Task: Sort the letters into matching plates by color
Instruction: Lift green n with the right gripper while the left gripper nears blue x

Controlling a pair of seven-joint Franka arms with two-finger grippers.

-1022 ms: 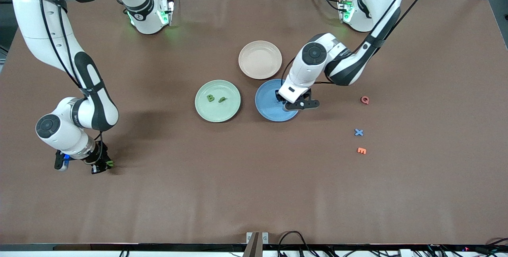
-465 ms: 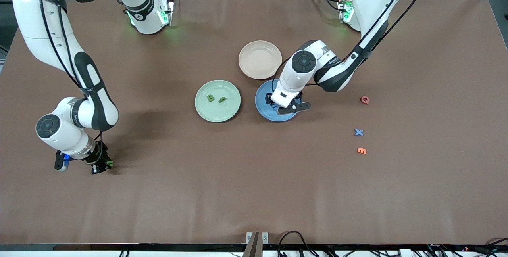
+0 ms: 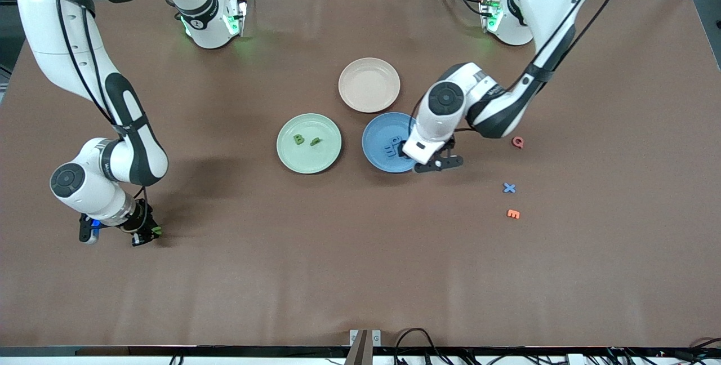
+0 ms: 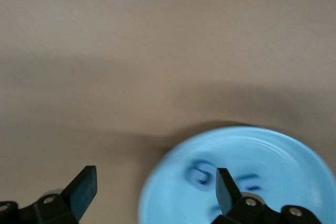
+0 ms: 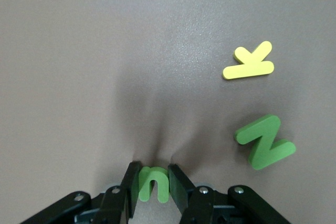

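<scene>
Near the middle of the table: three plates grouped close together.
Green plate [image 3: 308, 143]: toward the right arm's end of the group; holds a green B [image 3: 298, 139] and a second green letter [image 3: 315, 141] just beside it, its shape unclear.
Blue plate [image 3: 378, 154]: beside the green plate, toward the left arm's end; three blue letters lie in it, a P among them, touching or nearly so.
Beige-pink plate [image 3: 369, 84]: farther from the front camera than the other two, its rim meeting the blue plate's rim.
Left gripper [image 3: 435, 163]: over the blue plate's rim at the edge toward the left arm's end; jaws spread wide, nothing between them.
Left wrist view: the two fingers [image 4: 83, 191] stand far apart with the blue plate [image 4: 294, 150] below.
Right gripper [image 3: 142, 235]: low at the table near the right arm's end; fingers pinched on a green U [image 5: 153, 183].
Green N [image 5: 265, 142]: flat on the table near the right gripper.
Yellow K [image 5: 250, 61]: flat on the table, just beside the N.
Blue X [image 3: 509, 187]: on the table toward the left arm's end, well apart from the plates.
Red letter [image 3: 517, 142]: farther from the front camera than the X.
Orange letter [image 3: 512, 214]: nearer to the front camera than the X.
</scene>
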